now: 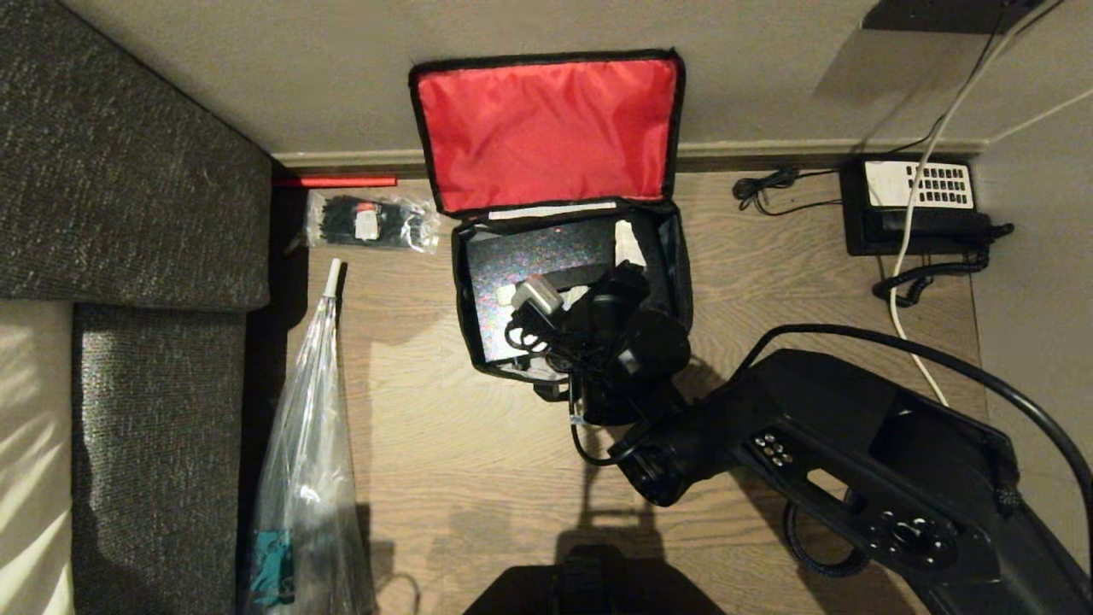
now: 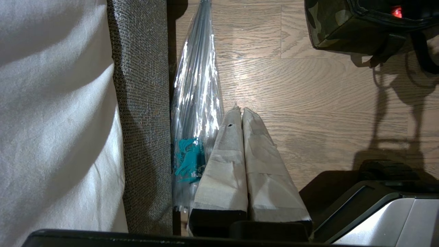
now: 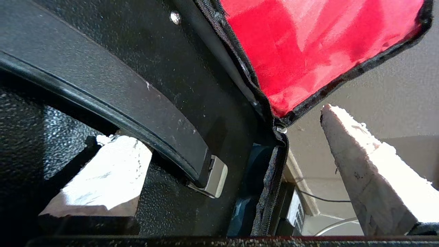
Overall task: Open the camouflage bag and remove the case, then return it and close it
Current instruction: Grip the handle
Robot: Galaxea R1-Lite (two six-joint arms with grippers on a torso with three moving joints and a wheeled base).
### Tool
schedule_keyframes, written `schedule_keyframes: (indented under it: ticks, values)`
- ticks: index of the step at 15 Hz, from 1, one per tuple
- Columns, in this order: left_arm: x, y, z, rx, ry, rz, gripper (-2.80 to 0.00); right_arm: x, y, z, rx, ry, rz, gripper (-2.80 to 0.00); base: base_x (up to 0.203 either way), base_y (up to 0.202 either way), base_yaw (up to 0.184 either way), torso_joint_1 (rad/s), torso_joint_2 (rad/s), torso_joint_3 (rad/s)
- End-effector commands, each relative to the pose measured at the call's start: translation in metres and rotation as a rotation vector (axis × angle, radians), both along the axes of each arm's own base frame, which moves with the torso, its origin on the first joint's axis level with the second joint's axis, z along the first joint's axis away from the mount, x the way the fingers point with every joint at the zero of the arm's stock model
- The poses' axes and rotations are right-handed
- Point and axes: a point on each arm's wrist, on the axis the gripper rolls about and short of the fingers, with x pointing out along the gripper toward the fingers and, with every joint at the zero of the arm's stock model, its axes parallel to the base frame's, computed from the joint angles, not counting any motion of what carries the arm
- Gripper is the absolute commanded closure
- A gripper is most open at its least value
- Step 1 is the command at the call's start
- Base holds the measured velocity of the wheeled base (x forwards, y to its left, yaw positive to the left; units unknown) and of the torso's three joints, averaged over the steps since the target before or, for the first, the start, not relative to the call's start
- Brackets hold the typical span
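Note:
The camouflage bag (image 1: 683, 282) stands open on the wood floor, its red-lined lid (image 1: 546, 128) leaning back against the wall. Inside lies the black case (image 1: 529, 256) with its shiny speckled top. My right gripper (image 1: 608, 269) reaches down into the bag and is open wide. In the right wrist view the gripper (image 3: 214, 125) straddles the end of the case's handle (image 3: 137, 103); one taped fingertip (image 3: 103, 161) shows partly behind the handle, the other stands apart past the bag's zipper rim (image 3: 274, 171). My left gripper (image 2: 240, 113) is shut and parked low, away from the bag's corner (image 2: 329, 24).
A black desk phone (image 1: 918, 205) with cables sits at the back right by the wall. A clear packet of black ties (image 1: 367, 222) lies left of the bag. A plastic-wrapped umbrella (image 1: 307, 427) leans along the grey upholstered furniture (image 1: 128, 171) on the left.

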Motion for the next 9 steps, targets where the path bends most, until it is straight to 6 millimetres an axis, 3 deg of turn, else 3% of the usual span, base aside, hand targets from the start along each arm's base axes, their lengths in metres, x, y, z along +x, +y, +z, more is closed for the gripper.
schedule_keyframes:
  ticks: [1, 2, 3, 9]
  values:
    - [0.0001, 0.0, -0.0009, 0.0, 0.001, 0.0, 0.0, 0.0039, -0.0009, -0.0185, -0.029, 0.034, -0.01, -2.8, 0.0, 0.0, 0.0, 0.0, 0.0, 0.0]
    - [0.0001, 0.0, -0.0009, 0.0, 0.002, 0.0, 0.0, 0.0033, -0.0023, -0.0184, -0.041, 0.038, -0.009, -2.8, 0.0, 0.0, 0.0, 0.0, 0.0, 0.0]
    - [0.0001, 0.0, -0.0009, 0.0, 0.001, 0.0, 0.0, 0.0035, -0.0023, -0.0177, -0.04, 0.036, -0.01, 0.0, 0.0, 0.0, 0.0, 0.0, 0.0, 0.0]
    - [0.0001, 0.0, -0.0009, 0.0, 0.001, 0.0, 0.0, 0.0001, -0.0006, -0.0181, -0.03, 0.043, -0.004, 0.0, 0.0, 0.0, 0.0, 0.0, 0.0, 0.0]
